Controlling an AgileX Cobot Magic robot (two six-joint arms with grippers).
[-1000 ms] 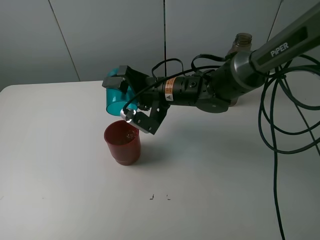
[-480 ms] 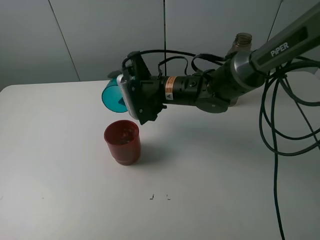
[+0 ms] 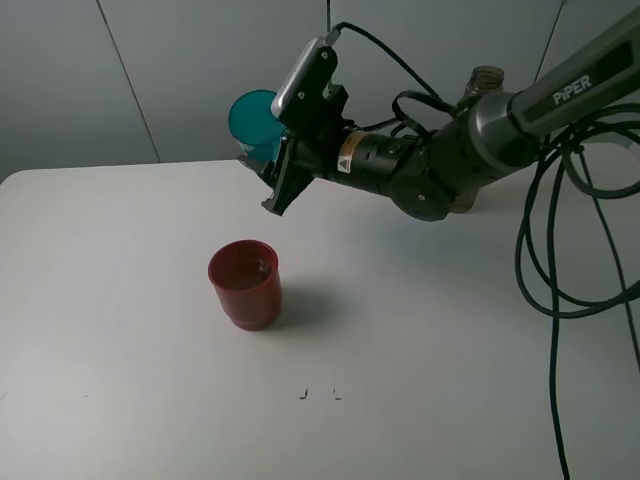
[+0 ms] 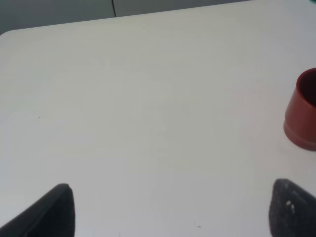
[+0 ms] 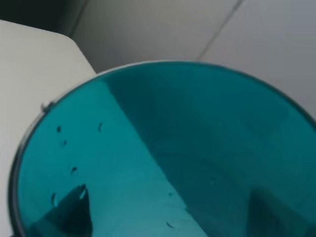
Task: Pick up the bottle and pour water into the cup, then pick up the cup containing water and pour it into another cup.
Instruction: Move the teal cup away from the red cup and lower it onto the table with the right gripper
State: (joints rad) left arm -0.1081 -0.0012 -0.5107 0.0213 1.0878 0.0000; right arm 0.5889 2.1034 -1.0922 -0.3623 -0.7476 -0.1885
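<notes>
- My right gripper pinches the teal cup, lifted above the table, behind and above the red cup.
- My left gripper is spread over bare tabletop.
- The bottle stands behind my right arm.

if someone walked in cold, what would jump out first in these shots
The teal cup held up in the air by the right gripper, above and behind the red cup; it fills most of the right wrist view. The red cup stands alone and upright on the white table. Behind the black arm, the bottle pokes up at the back right.
</notes>
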